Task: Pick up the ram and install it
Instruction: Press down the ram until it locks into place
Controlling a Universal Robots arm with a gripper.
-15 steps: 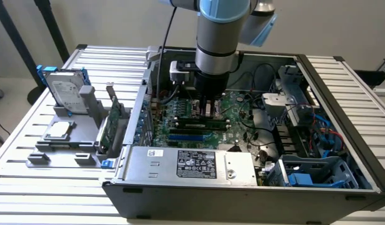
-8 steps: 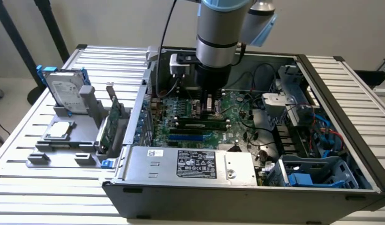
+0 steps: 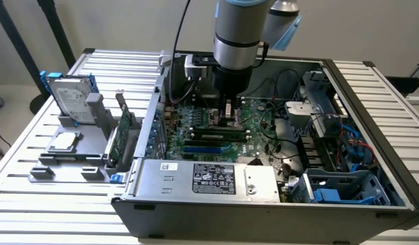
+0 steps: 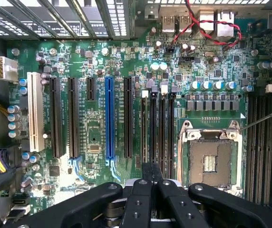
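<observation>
I have the tool (image 3: 229, 113) down inside the open case (image 3: 372, 153), near the centre of the exterior frame, hovering over the motherboard (image 4: 126, 61). Its fingers (image 4: 151, 175) are pressed together with nothing between them.

The ram (image 3: 219, 136) lies just below the tool in the exterior frame, a thin green stick with dark chips, sitting lengthwise along the slots (image 4: 160, 123) at mid-board. I cannot tell whether it is seated or merely resting there.

My read on handling: it is light and stiff, but thin and brittle at the edges, and the chips and contact edge should not be squeezed. I would take it across its flat faces near mid-length, or by the short ends, holding it square so it does not twist. The smooth board could slip under a weak pinch.
</observation>
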